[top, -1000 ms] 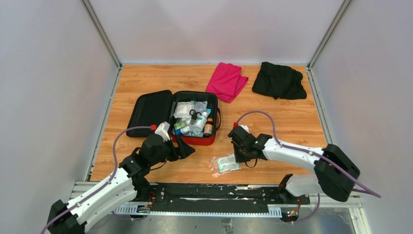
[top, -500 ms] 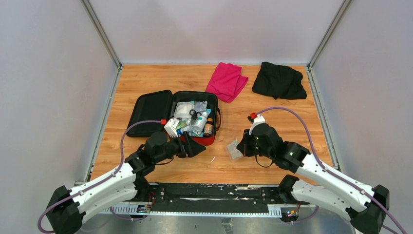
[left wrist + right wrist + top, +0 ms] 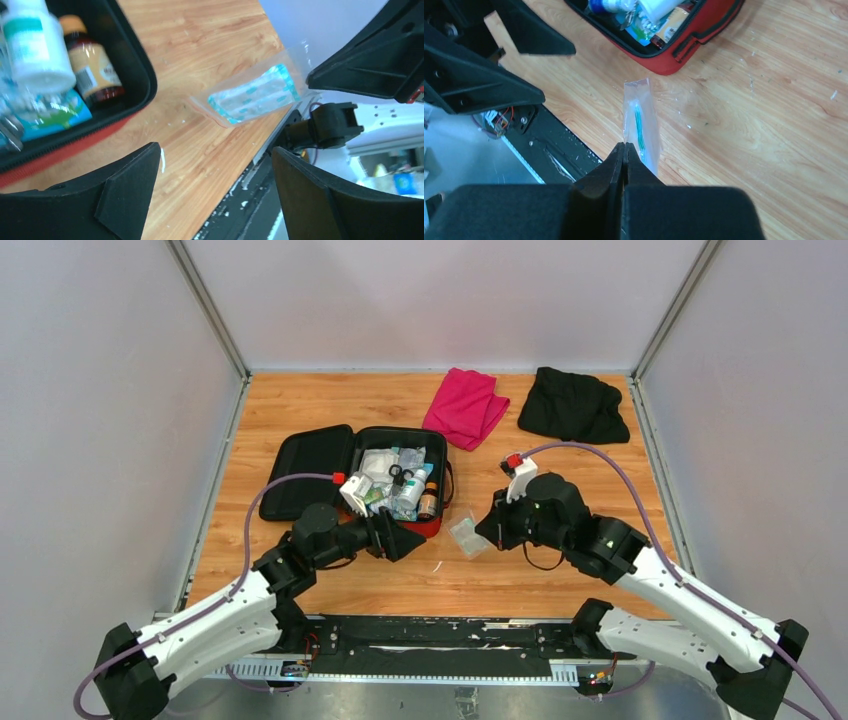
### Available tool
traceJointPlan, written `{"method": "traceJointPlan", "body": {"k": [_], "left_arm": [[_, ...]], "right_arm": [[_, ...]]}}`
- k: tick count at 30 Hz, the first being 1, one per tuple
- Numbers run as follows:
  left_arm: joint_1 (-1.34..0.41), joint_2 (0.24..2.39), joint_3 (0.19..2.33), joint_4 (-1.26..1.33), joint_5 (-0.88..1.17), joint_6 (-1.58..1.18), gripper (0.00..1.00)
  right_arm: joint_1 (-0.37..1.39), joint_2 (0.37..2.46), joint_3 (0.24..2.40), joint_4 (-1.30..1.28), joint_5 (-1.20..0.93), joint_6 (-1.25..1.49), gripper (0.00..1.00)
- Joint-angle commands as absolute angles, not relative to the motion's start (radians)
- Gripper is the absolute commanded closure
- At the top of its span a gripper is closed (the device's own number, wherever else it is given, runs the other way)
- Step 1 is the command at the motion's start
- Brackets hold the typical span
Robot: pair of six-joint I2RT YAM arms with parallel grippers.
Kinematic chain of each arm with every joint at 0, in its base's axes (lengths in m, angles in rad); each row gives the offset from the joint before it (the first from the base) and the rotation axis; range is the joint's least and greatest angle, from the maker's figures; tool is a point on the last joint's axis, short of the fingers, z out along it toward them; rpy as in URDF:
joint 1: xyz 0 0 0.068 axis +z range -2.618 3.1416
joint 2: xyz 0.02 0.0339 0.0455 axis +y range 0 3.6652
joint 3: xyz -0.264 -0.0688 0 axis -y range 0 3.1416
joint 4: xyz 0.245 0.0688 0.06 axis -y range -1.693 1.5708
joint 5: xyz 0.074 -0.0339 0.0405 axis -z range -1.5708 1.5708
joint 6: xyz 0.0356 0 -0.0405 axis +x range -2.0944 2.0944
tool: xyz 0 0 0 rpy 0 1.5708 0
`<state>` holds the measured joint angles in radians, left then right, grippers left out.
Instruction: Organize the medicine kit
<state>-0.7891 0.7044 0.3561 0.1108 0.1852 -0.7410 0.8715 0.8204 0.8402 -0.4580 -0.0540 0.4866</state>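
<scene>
The right gripper [image 3: 483, 530] is clenched on one edge of a clear packet [image 3: 467, 536] with teal-printed contents, its fingertips [image 3: 618, 156] pressed flat together on the plastic. The packet stands upright out of the claw, edge-on in the right wrist view, over bare wood. I cannot tell whether its lower edge touches the table [image 3: 580, 490]. The right arm comes up from the near right corner, bends at the elbow and reaches leftward, so the claw sits near the table's middle, just right of the medicine kit [image 3: 312, 470].

The left gripper [image 3: 405, 540] is released, its jaws spread wide with nothing between them. It hovers at the kit's near right corner, pointing right toward the packet, which shows beyond its fingers [image 3: 125, 185] in the left wrist view. The left arm stretches forward and rightward from the near left corner.

The kit lies open left of centre, lid flat toward the left edge, its tray packed with bottles and sachets. A pink cloth [image 3: 465, 407] and a black cloth [image 3: 573, 405] lie by the far edge.
</scene>
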Motion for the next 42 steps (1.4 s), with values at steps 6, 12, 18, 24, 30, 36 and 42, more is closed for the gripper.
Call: {"method": "traceJointPlan", "body": {"k": [6,12,18,24,30,36,42], "left_arm": [[-0.804,0.628,0.477,0.164,0.249,-0.257,0.13],[-0.814,0.665,0.508,0.196,0.519,0.039,0.17],[-0.848,0.760,0.561,0.197,0.594,0.149,0.22],[-0.918,0.876,0.619,0.201,0.651,0.169,0.28],[-0.936,0.934,0.633,0.250,0.660,0.119,0.40],[-0.936,0.978,0.663,0.252,0.664,0.080,0.68],[-0.936,0.991,0.673,0.252,0.631,0.046,1.00]], "right_arm": [[0.860,0.839,1.002,-0.629,-0.198,0.265,1.00],[0.860,0.870,1.064,-0.664,-0.330,0.188,1.00],[0.860,0.892,1.108,-0.661,-0.446,0.144,1.00],[0.861,0.906,1.127,-0.638,-0.486,0.139,1.00],[0.861,0.898,1.114,-0.615,-0.512,0.139,1.00],[0.861,0.881,1.101,-0.611,-0.495,0.129,1.00],[0.861,0.823,1.082,-0.606,-0.434,0.121,0.98]]}}
